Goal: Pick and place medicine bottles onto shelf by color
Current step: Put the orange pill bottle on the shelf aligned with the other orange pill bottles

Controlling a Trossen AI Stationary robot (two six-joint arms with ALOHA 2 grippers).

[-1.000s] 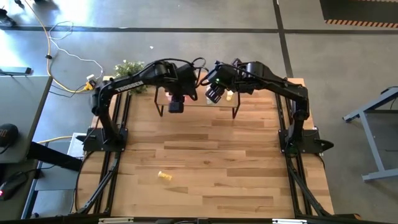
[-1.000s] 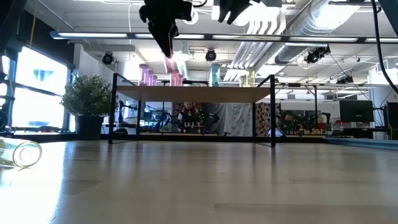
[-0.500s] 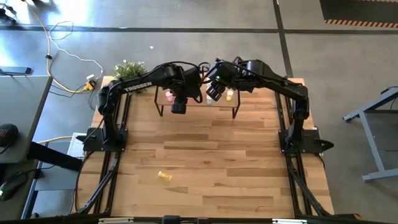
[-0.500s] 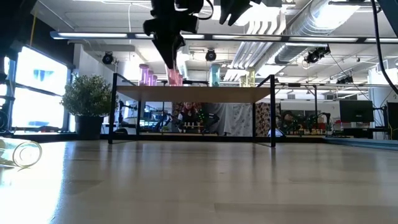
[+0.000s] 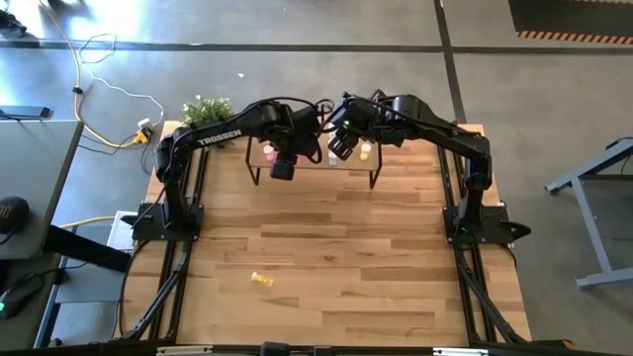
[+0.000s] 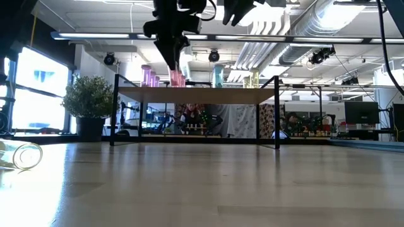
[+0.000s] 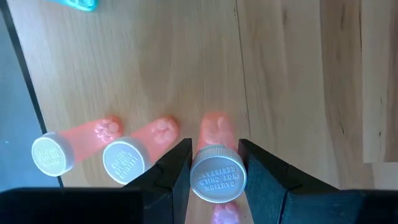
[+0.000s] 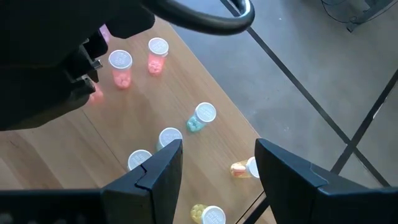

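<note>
My left gripper point(image 7: 216, 171) hangs over the left part of the shelf point(image 5: 358, 170), shut on a pink medicine bottle point(image 7: 216, 134) with a white cap. Two more pink bottles point(image 7: 113, 158) stand on their bases on the shelf board beside it. In the low view the gripper point(image 6: 170, 53) points down at the pink bottles point(image 6: 175, 78) on the shelf point(image 6: 202, 94). My right gripper point(image 8: 214, 163) is open and hovers above the shelf's right part, over teal point(image 8: 200, 117), orange and yellow bottles. One yellow bottle point(image 5: 261, 280) lies on its side on the tabletop. My left gripper pinches the pink bottle's white cap point(image 7: 217, 177) between its two fingers, coming from above and pointing down. The bottle stands upright under the fingers, its base down by the shelf board; whether it rests there, I cannot tell.
A small potted plant point(image 5: 205, 109) stands at the table's far left corner, behind the shelf. The wide plank tabletop point(image 5: 336, 257) stretches in front of the shelf. The shelf's black legs point(image 6: 116, 110) rise from the table.
My left gripper has moved a little toward the right and far edge and come down toward the shelf, lowering the pink bottle beside the other pink ones. It has stayed nearly still in the last half second. The right gripper has kept its place.
</note>
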